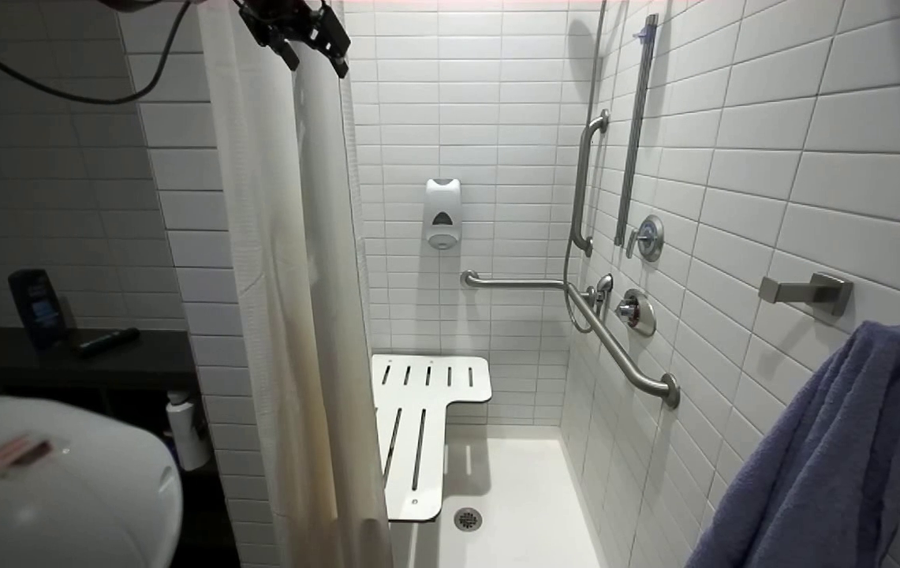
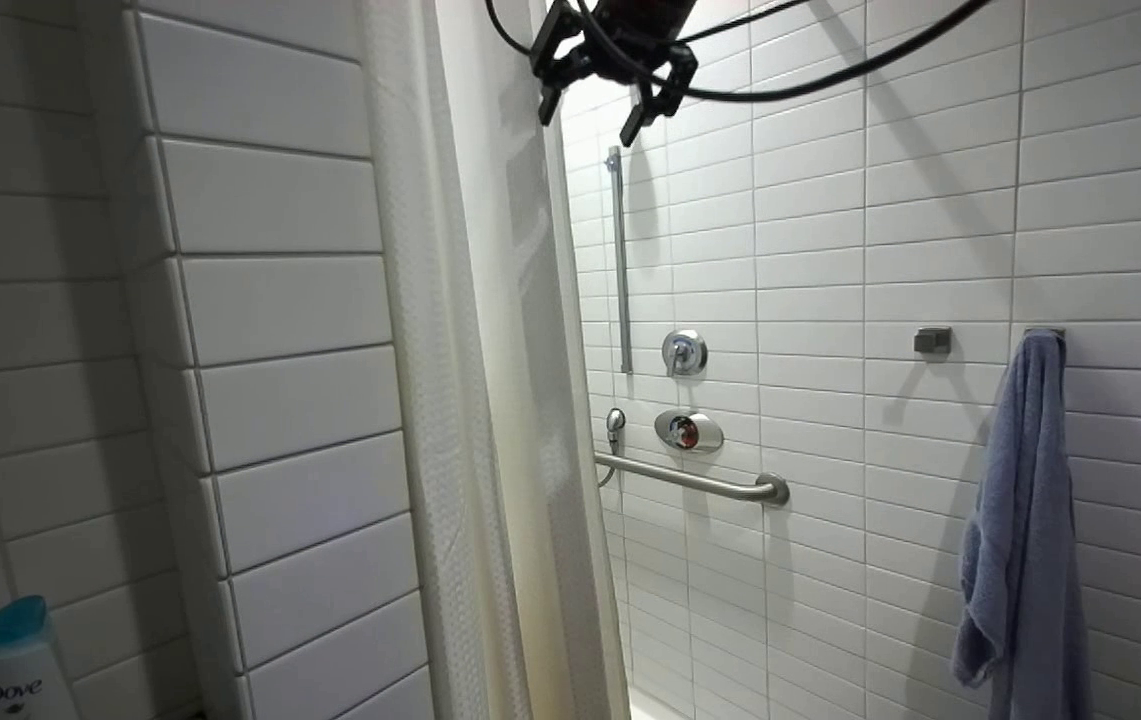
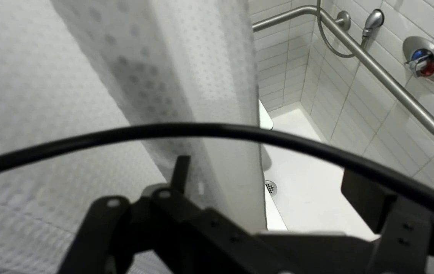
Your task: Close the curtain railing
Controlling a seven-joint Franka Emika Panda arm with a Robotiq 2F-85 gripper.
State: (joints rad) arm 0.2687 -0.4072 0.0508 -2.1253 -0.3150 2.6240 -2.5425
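The back wall [image 1: 513, 225] and the side wall [image 1: 741, 189] are clad in white rectangular tiles with narrow grey joints; a metal grab bar [image 1: 609, 342] turns the corner between them. The pale shower floor [image 1: 528, 481] is pierced by a round drain [image 1: 467, 519]. Above it extends a white seat [image 1: 430, 397] (its visible part L-shaped and slotted), which casts a shadow on the floor. Bright light reaches these surfaces, whereas, in an exterior view, a dark shelf unit [image 1: 158, 355] stands against dim tiling.

A tiled shower room [image 1: 489, 118], with curtain [image 1: 296, 284], grab bars [image 1: 609, 341] and floor drain [image 1: 468, 519].
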